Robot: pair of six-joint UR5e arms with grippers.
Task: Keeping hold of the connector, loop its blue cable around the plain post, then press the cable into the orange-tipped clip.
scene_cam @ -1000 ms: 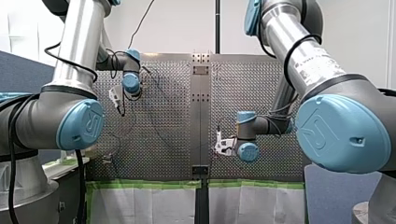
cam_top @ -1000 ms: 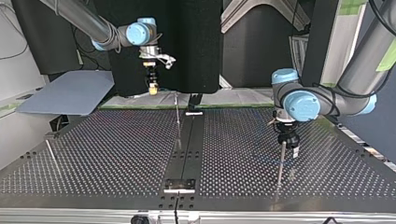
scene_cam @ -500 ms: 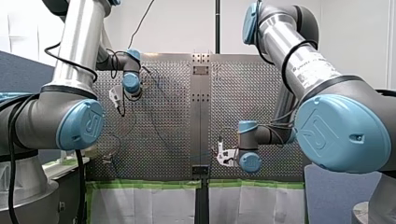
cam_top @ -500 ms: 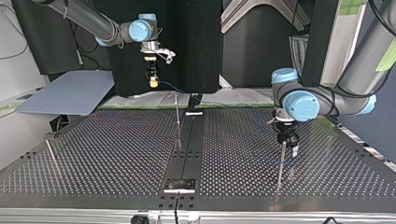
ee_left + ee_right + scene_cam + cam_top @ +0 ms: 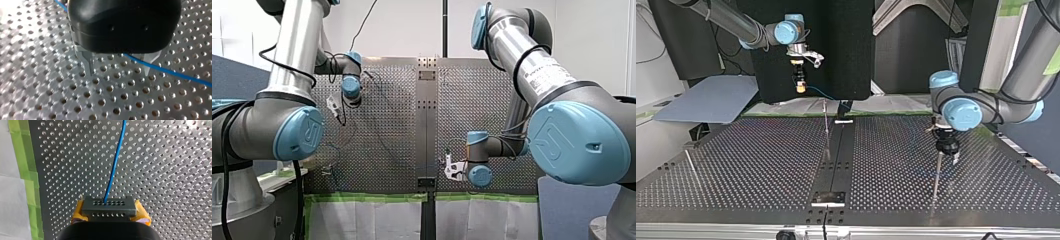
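Note:
A grey connector (image 5: 108, 207) sits between the yellow pads (image 5: 141, 216) of my right gripper (image 5: 110, 217), which is shut on it. Its blue cable (image 5: 115, 162) runs straight ahead over the perforated table (image 5: 162, 170). In the top view my right gripper (image 5: 799, 88) hangs high at the far edge. My left gripper (image 5: 118, 72) hovers low over the plate, metal fingers (image 5: 88, 62) open, and the blue cable (image 5: 170, 72) passes between them. In the top view my left gripper (image 5: 947, 151) stands right above a thin upright post (image 5: 936, 176). No orange-tipped clip is clearly visible.
Another thin post (image 5: 826, 127) stands by the table's middle strip (image 5: 836, 160), and a third rod (image 5: 691, 165) leans at the top view's left. Green tape (image 5: 23, 165) and white sheeting edge the table under my right gripper. A grey board (image 5: 711, 100) lies off the far left corner.
In the front view my right gripper has dropped toward the taped edge with the connector, and it sits higher in the top view. My left gripper has shifted slightly sideways near its post.

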